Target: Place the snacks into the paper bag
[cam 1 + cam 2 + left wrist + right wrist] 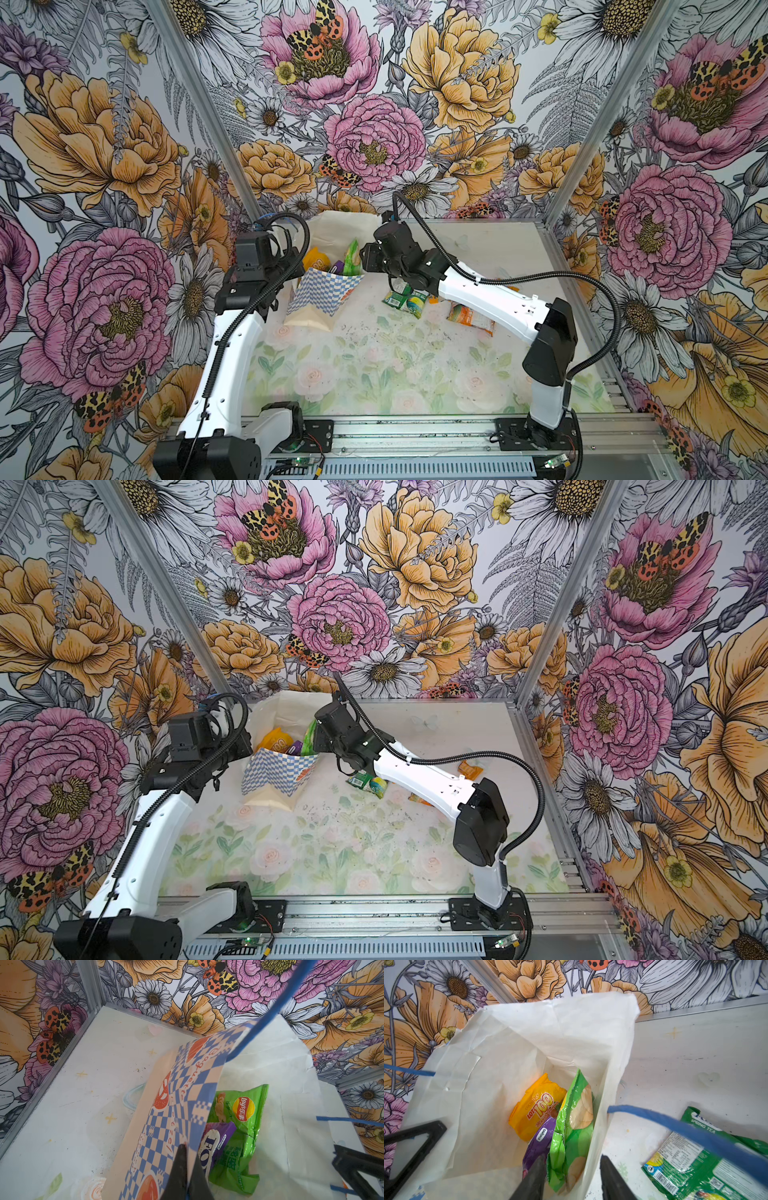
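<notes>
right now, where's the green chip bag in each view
top view: green chip bag upright in the paper bag mouth
top view: same place
left wrist: just inside the bag's checkered wall
right wrist: beside the orange packet
shared landmark: purple packet touching it

Right arm [482, 297] covers part of the orange-white pack [469, 318], three o'clock from the paper bag [320, 293]. Green tea packet [691, 1163] runs off the right wrist picture's edge; blue cord handle [695, 1132] across it, all blur. Purple packet [538, 1142] mostly buried.
</notes>
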